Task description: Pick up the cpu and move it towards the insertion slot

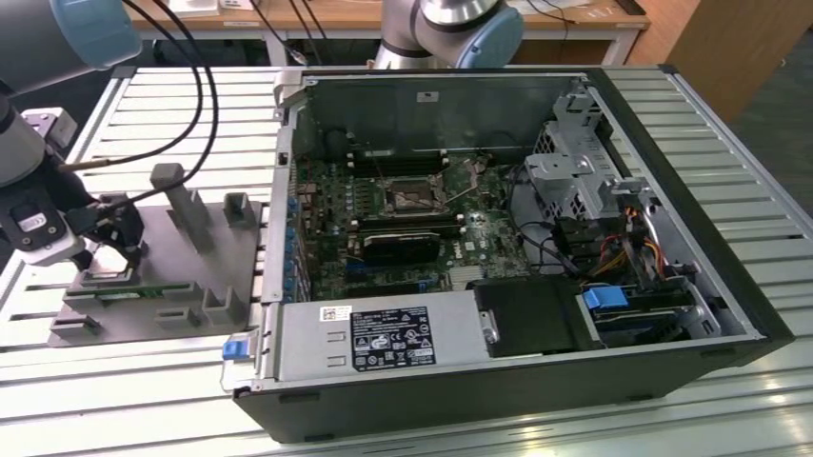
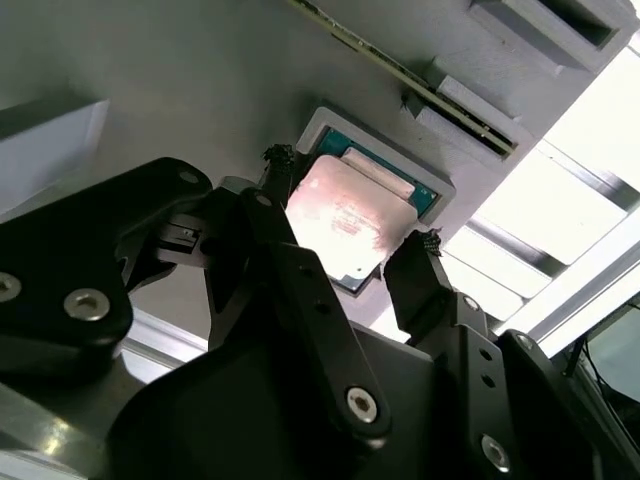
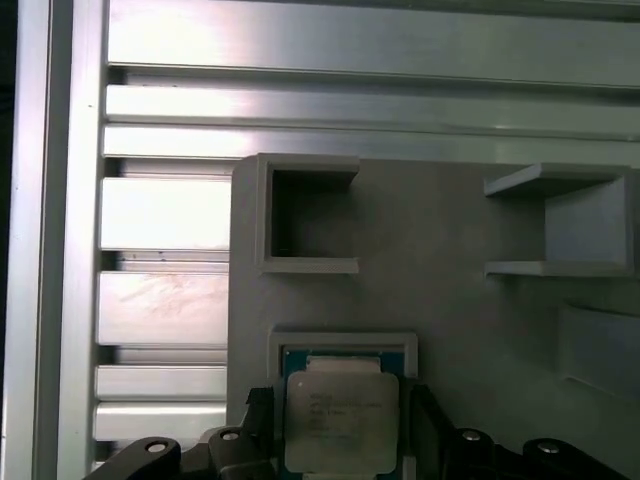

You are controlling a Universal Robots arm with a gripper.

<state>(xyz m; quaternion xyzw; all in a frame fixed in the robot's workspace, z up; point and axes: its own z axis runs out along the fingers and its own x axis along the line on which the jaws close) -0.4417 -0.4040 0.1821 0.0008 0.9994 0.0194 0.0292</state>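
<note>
A slatted aluminium counter [image 1: 166, 105] carries an open black computer case [image 1: 711, 205]. At about nine o'clock from the case in the exterior view lies a flat grey plastic plate [image 1: 171, 271] studded with posts and blocks. The grey robot arm [image 1: 15, 157] reaches in from the exterior view's left, and its black fingers [image 1: 121, 233] hang low over the nine o'clock end of that plate.

In both wrist views the small, flat, square cpu with a silvery-grey metal top [image 3: 338, 420] [image 2: 345, 225] sits level in a shallow square pocket with a raised grey rim [image 3: 345, 340] [image 2: 330, 125]. A band of green shows around the chip. The fingers [image 3: 425, 430] [image 2: 275, 170] stand spread, one on each of two opposite sides of the cpu, with their tips down at chip level. In the first wrist view a thin strip of the pocket shows between each tip and the chip's edge, so they are parted and clamp nothing. The cpu is not lifted.

A hollow square grey block [image 3: 245, 215] stands on the plate near the pocket.

The insertion slot [image 1: 413, 196], a square socket with a shiny metal frame and a dark centre, sits on the green circuit board [image 1: 330, 257] inside the case. It is at roughly three o'clock from the fingers in the exterior view and well apart from them.
</note>
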